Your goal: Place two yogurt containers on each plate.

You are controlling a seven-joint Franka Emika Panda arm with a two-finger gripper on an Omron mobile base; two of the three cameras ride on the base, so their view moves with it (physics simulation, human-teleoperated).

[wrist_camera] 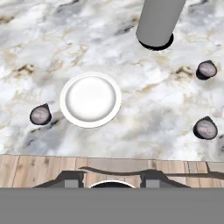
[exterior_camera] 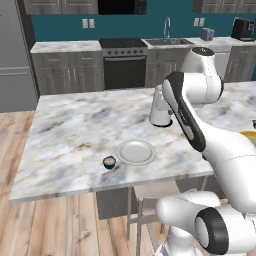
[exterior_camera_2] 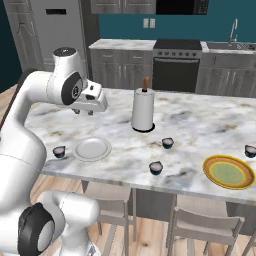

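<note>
The white-grey plate point(wrist_camera: 90, 99) lies near the island counter's front edge, also seen in the side views point(exterior_camera: 135, 152) point(exterior_camera_2: 92, 148). One yogurt container point(wrist_camera: 40, 115) point(exterior_camera: 109, 162) point(exterior_camera_2: 59, 151) stands just beside it on the counter. Two more yogurt containers point(exterior_camera_2: 167, 143) point(exterior_camera_2: 156, 167) stand between the plates, and another yogurt container point(exterior_camera_2: 250, 150) sits beyond the yellow-rimmed plate point(exterior_camera_2: 229, 171). Both plates hold nothing. My gripper point(exterior_camera_2: 91, 109) point(wrist_camera: 111, 178) hangs high above the white plate, pointing down, open and empty.
A tall white paper towel roll point(exterior_camera_2: 143, 110) point(wrist_camera: 159, 22) stands upright behind the cups, mid-counter. Stools point(exterior_camera_2: 205, 225) are tucked under the front edge of the counter. A stove and a sink point(exterior_camera: 167, 42) line the back wall.
</note>
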